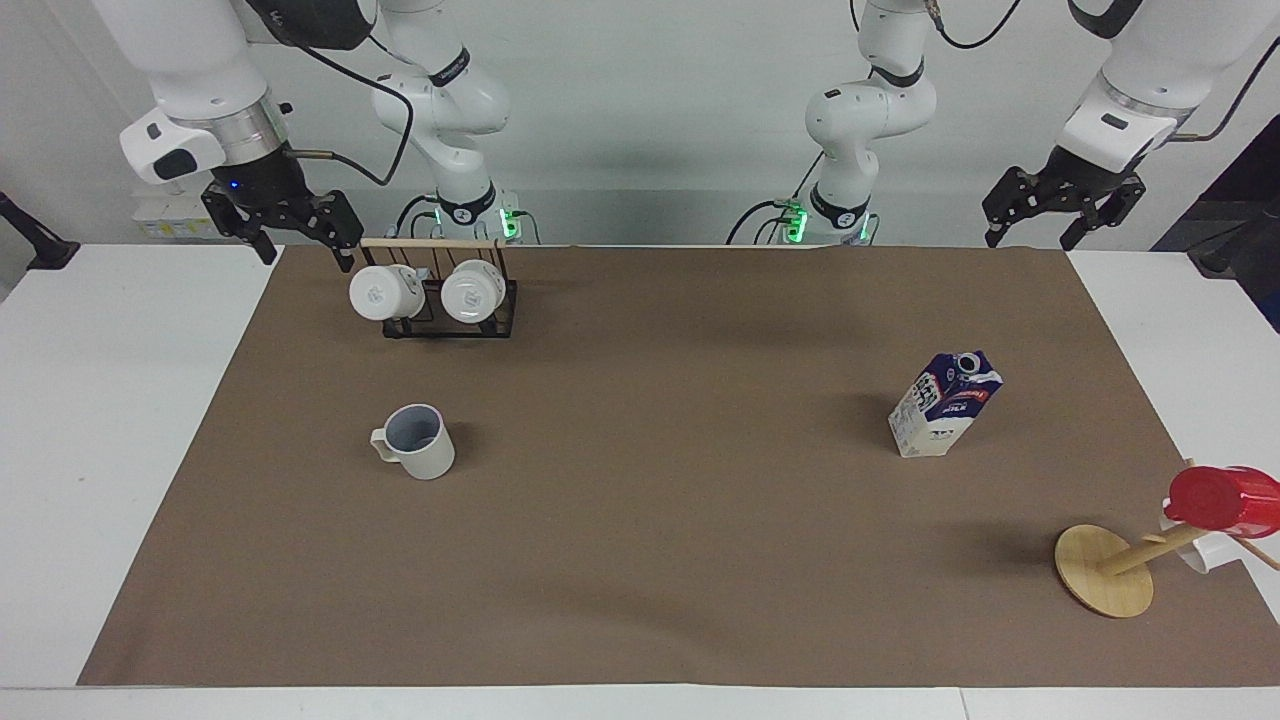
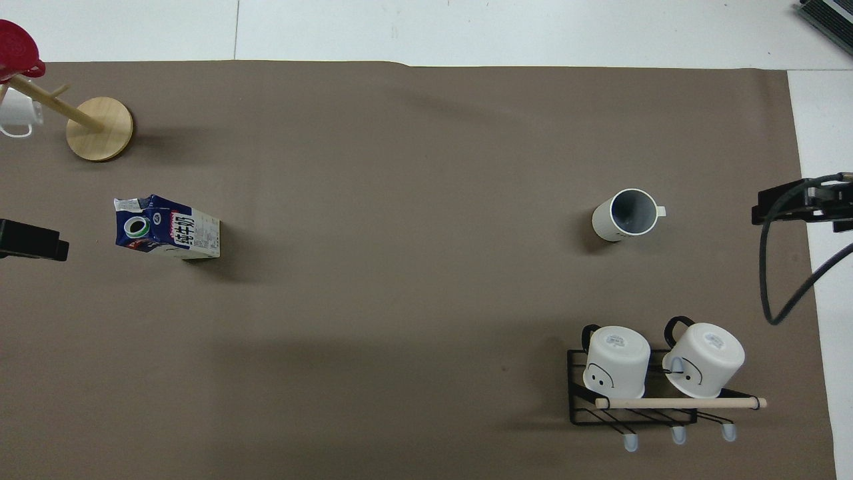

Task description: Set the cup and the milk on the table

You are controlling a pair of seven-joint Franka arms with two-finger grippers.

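Note:
The cup (image 1: 420, 441), an off-white mug with a grey-blue inside, stands upright on the brown sheet of the table (image 1: 660, 480), toward the right arm's end; it also shows in the overhead view (image 2: 625, 215). The milk (image 1: 945, 405), a blue and white carton, stands upright on the sheet toward the left arm's end, and shows from above (image 2: 166, 227). My right gripper (image 1: 305, 250) is open and empty, raised over the table edge beside the mug rack. My left gripper (image 1: 1032, 235) is open and empty, raised over the sheet's corner. Both are well away from the cup and the milk.
A black wire rack (image 1: 448, 305) with two white mugs stands nearer to the robots than the cup. A wooden mug tree (image 1: 1105, 570) with a red cup (image 1: 1220, 497) and a white mug stands farther from the robots than the milk.

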